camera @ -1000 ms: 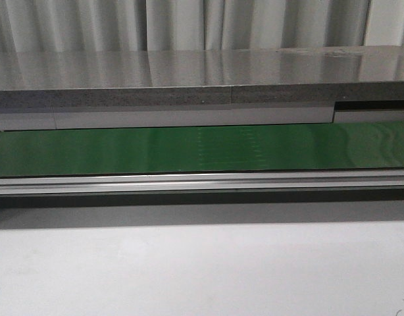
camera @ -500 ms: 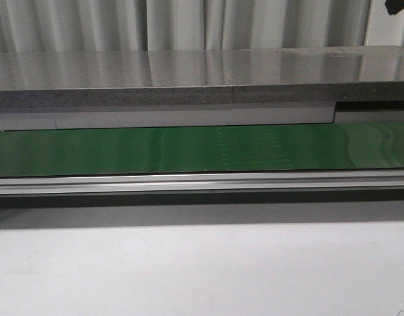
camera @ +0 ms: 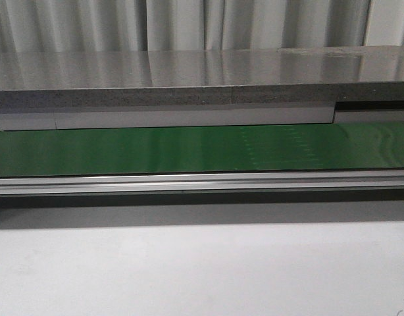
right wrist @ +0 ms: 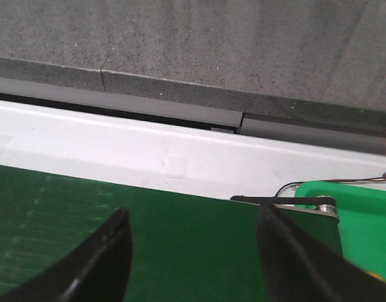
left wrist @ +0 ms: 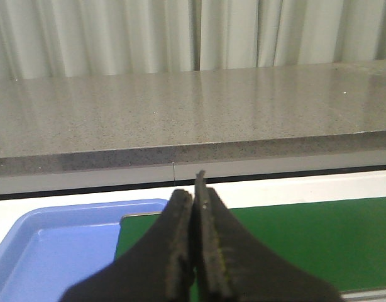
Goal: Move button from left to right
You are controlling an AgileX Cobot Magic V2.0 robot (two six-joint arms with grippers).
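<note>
My right gripper point(right wrist: 193, 251) spread wide over green belt point(right wrist: 117, 207); white ledge point(right wrist: 180, 157) beyond; green bin point(right wrist: 363, 220) at belt end.

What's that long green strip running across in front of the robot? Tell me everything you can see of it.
The green belt is a flat, smooth, slightly glossy band running level across the whole front view, between a grey stone-like ledge behind and a silver metal rail in front. A faint dotted patch marks its right part. Nothing lies on the stretches shown.
</note>
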